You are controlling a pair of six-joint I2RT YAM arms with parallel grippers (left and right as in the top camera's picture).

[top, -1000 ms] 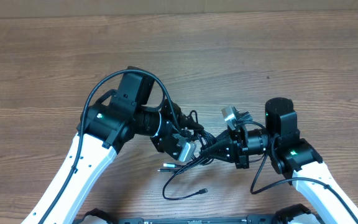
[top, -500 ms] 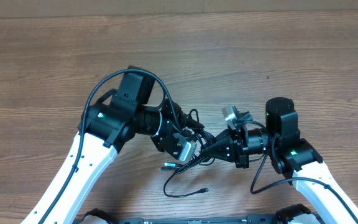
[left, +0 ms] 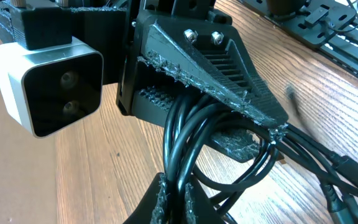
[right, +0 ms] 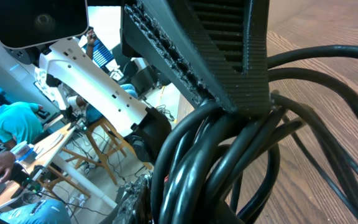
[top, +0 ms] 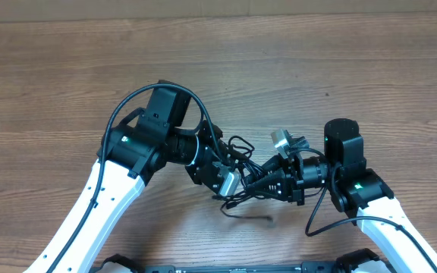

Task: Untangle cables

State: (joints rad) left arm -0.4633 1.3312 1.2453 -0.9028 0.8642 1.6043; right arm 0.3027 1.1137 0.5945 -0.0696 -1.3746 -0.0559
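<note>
The cables (top: 243, 176) are a bundle of thin black cords held between both grippers at the table's middle front. My left gripper (top: 232, 180) is shut on the cables; in the left wrist view the cords (left: 191, 137) run between its fingertips (left: 178, 202). My right gripper (top: 255, 186) is slightly open on the same bundle; its view shows several black strands (right: 229, 155) packed at its jaws (right: 166, 199). A loose strand (top: 247, 213) hangs above the wood, ending near a small plug tip (top: 270, 220).
The wooden table (top: 317, 61) stretches behind and to both sides. The left arm (top: 135, 148) and right arm (top: 351, 178) crowd the front middle, their fingertips almost touching. Equipment (left: 328, 25) lies past the table's edge in the left wrist view.
The loose cable loops below the grippers were pulled up and shortened; the silvery plug over the table at the lower left is gone from there, and the trailing end shifted right.
</note>
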